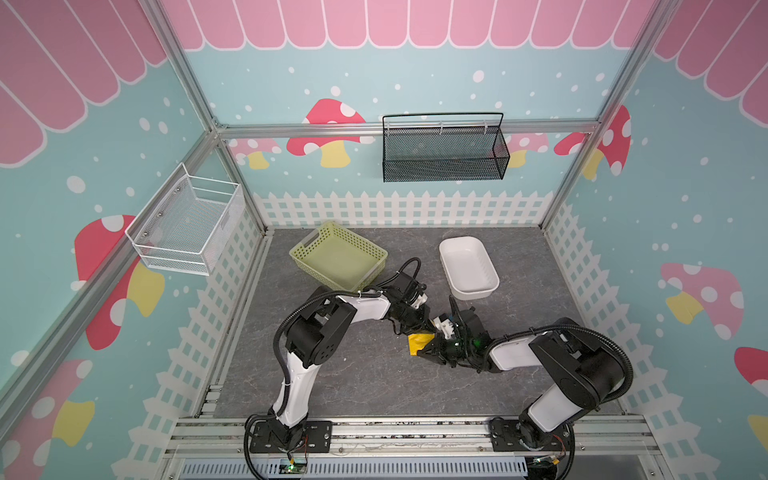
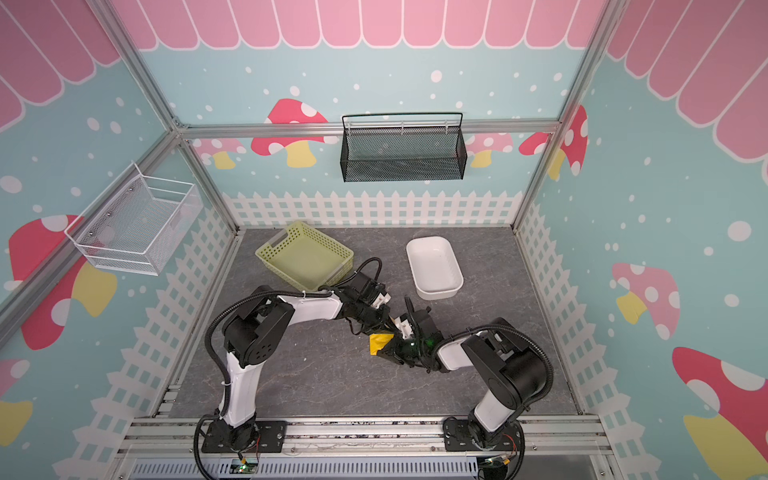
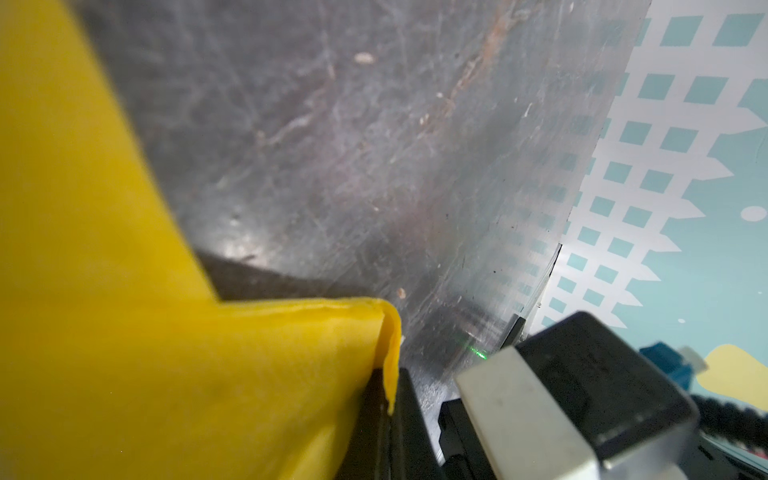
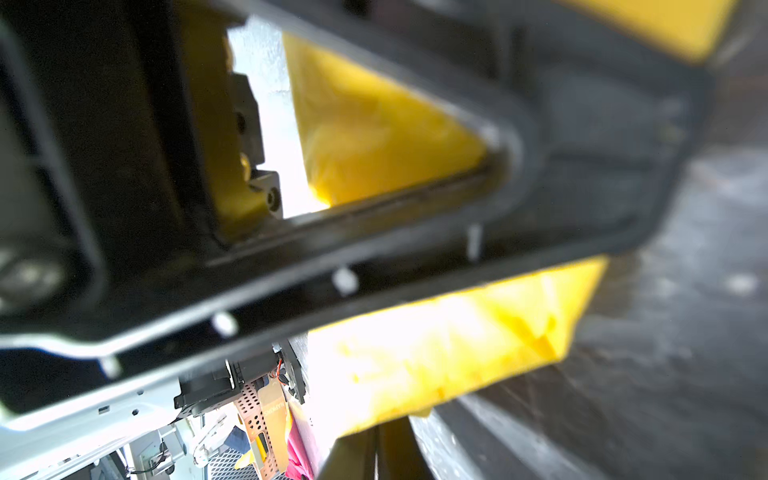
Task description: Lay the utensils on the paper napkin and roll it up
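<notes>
Mushroom-print walls (image 1: 415, 83), grey marbled floor (image 1: 353, 374)

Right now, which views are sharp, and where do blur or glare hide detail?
Both top views: sharp and evenly lit. Left wrist view: the paper napkin is soft, the tabletop shines. Right wrist view: strong blur up close, napkin partly washed out white.

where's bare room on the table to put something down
Bare: the table between front rail and yellow napkin; the gap between green basket and white tub. Crowded: mid-table, where left claw and right claw meet at the yellow napkin.
</notes>
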You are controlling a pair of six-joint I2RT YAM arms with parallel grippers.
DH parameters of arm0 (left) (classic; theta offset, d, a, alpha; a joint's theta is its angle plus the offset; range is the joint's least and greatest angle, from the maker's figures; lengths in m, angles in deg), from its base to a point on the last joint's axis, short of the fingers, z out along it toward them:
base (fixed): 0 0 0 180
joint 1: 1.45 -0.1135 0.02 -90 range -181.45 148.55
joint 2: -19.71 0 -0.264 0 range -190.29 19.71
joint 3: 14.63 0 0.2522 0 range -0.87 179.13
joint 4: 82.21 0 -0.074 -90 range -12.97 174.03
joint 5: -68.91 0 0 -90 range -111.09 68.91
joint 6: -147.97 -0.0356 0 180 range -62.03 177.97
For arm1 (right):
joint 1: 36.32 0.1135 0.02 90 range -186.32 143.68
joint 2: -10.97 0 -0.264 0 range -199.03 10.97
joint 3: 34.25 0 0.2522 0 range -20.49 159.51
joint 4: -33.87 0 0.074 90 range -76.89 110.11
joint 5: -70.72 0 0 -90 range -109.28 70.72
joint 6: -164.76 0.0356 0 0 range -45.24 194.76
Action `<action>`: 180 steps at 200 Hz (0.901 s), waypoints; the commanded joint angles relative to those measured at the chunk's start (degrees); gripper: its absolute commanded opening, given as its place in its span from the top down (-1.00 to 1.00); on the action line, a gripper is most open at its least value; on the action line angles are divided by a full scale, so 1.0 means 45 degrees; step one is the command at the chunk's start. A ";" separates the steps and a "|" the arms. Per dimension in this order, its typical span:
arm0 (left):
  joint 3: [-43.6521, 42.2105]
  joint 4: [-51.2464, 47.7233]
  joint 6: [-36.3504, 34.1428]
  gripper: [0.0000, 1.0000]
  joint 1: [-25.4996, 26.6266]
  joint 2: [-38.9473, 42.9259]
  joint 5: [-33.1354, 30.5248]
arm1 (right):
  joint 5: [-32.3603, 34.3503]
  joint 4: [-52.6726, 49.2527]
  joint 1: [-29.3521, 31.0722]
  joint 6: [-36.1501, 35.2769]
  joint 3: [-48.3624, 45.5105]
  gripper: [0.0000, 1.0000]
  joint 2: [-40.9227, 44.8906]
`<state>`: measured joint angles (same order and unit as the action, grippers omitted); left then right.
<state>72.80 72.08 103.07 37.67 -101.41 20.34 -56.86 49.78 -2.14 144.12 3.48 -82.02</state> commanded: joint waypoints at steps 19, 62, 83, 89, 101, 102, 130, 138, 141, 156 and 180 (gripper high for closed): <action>0.0184 0.1218 0.1011 0.97 0.0328 -0.0389 0.0188 | 0.0167 -0.0256 -0.0046 0.0119 -0.0310 0.86 0.0023; 0.0022 0.2377 0.1883 0.96 0.0393 -0.0579 0.0436 | 0.0149 -0.0265 -0.0054 0.0097 -0.0307 0.86 -0.0004; 0.0026 0.2383 0.1906 0.96 0.0446 -0.0707 0.0418 | 0.0149 -0.0279 -0.0055 0.0128 -0.0356 0.86 0.0011; -0.0001 0.2352 0.1892 0.96 0.0449 -0.0737 0.0389 | 0.0152 -0.0269 -0.0036 0.0121 -0.0379 0.86 0.0030; -0.0095 0.2343 0.1854 0.96 0.0451 -0.0818 0.0333 | 0.0186 -0.0304 -0.0046 0.0114 -0.0375 0.86 0.0094; -0.0108 0.2342 0.1853 0.96 0.0450 -0.0838 0.0319 | 0.0186 -0.0304 -0.0046 0.0114 -0.0375 0.86 0.0094; -0.0253 0.2400 0.1813 0.96 0.0449 -0.1014 0.0322 | 0.0237 -0.0517 -0.0051 0.0113 -0.0342 0.86 0.0291; -0.0292 0.2372 0.1766 0.96 0.0449 -0.1031 0.0307 | 0.0274 -0.0651 -0.0050 0.0094 -0.0316 0.85 0.0439; -0.0296 0.2360 0.1741 0.96 0.0449 -0.1016 0.0305 | 0.0301 -0.0751 -0.0052 0.0090 -0.0303 0.85 0.0558; -0.0315 0.2206 0.1597 0.97 0.0454 -0.1015 0.0285 | 0.0465 -0.1232 -0.0056 0.0045 -0.0218 0.82 0.1064; -0.0374 0.2161 0.1534 0.96 0.0449 -0.1082 0.0295 | 0.0887 -0.2247 -0.0086 -0.0062 0.0065 0.82 0.2193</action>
<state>72.54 81.94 110.22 38.85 -104.27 22.28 -55.20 44.88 -2.32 143.97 3.04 -76.75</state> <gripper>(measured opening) 0.051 0.089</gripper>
